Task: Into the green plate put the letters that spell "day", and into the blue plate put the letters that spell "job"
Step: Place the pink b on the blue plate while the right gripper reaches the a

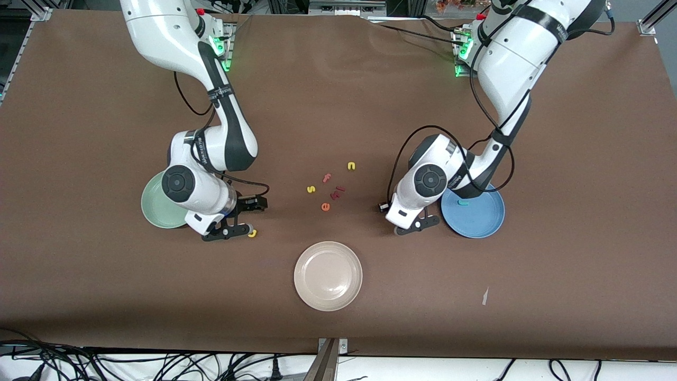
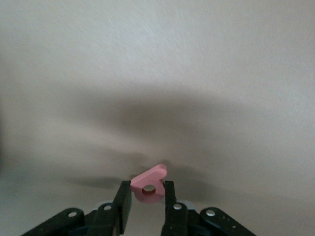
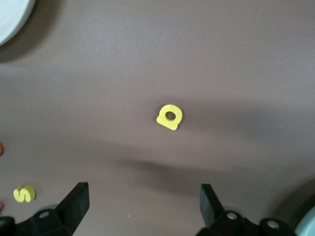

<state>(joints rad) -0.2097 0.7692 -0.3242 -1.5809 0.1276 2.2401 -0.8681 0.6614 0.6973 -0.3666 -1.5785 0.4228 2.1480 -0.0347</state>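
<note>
Left wrist view shows the salmon-pink "b" (image 2: 149, 186) clamped between the jaws of the left gripper (image 2: 147, 204), low over the desk (image 1: 555, 132) at nine o'clock from the blue plate (image 1: 484, 219), which holds a teal letter (image 1: 463, 202). Right gripper (image 3: 143, 204), jaws spread wide, hangs over the yellow "a" (image 3: 170, 117), at three o'clock from the green plate (image 1: 156, 209).

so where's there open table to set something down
Bare cloth lies between the cream plate and the blue plate, and between the cream plate and the green plate nearer the camera. Crowded: the loose letters mid-table, and around the yellow letter by the right gripper.
</note>
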